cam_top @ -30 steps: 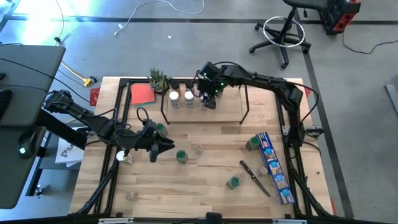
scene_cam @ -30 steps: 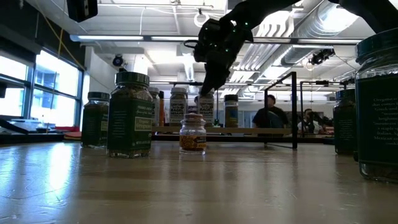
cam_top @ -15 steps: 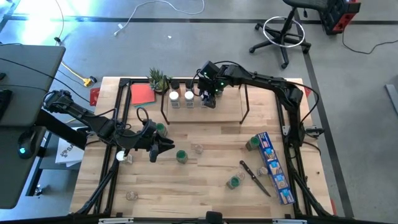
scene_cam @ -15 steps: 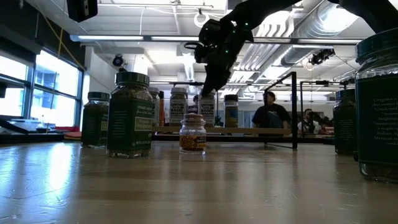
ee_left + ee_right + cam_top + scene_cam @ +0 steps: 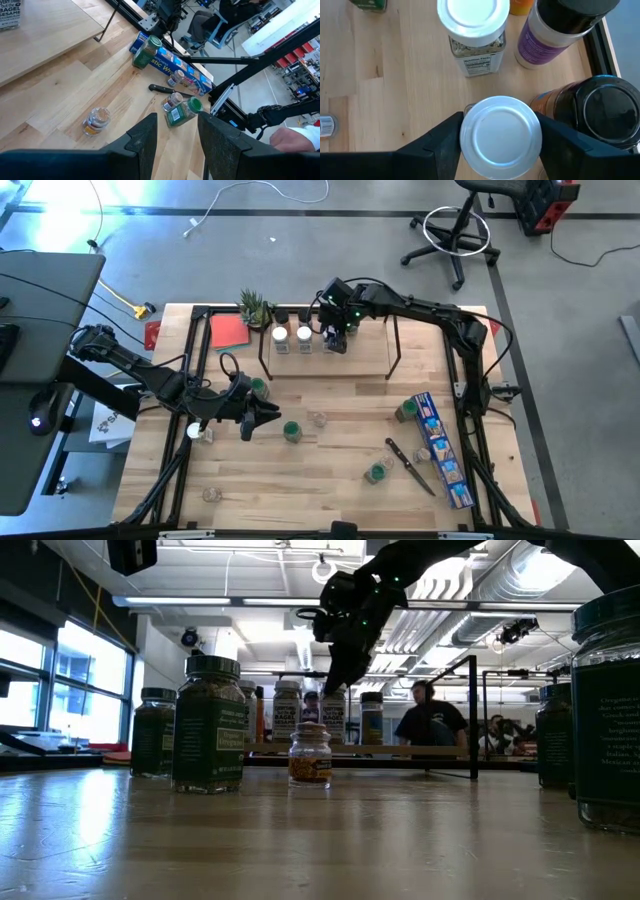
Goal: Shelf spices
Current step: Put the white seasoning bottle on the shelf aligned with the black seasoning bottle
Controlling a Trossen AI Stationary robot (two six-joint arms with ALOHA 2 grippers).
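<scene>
The shelf (image 5: 365,355) stands at the table's far side, and several spice jars (image 5: 280,335) stand upright on its boards. My right gripper (image 5: 335,338) hangs over the shelf, shut on a white-capped jar (image 5: 501,137); next to that jar stand a white-capped one (image 5: 472,20) and black-capped ones (image 5: 602,110). My left gripper (image 5: 272,416) waits open, high over the table's left half, beside a green-capped jar (image 5: 291,430). A clear jar (image 5: 318,418) and other loose jars (image 5: 377,471) sit on the table. My right gripper pinches the round white cap (image 5: 470,150) of the jar between its two fingers (image 5: 440,147), one on each side of the rim. The fingers point down from above. The jar (image 5: 333,720) stays upright, its base level with the neighbouring jars on the shelf board.
A long blue box (image 5: 440,450) and a black-handled knife (image 5: 410,465) lie on the right half, with a large green jar (image 5: 405,412) beside them. A small plant (image 5: 255,308) and a red sheet (image 5: 228,332) sit left of the shelf. A black frame (image 5: 190,380) edges the table. A person (image 5: 430,720) sits beyond.
My right gripper, still holding the jar, has shifted slightly toward the table's right over the shelf and then kept still. The person beyond the table has moved.
</scene>
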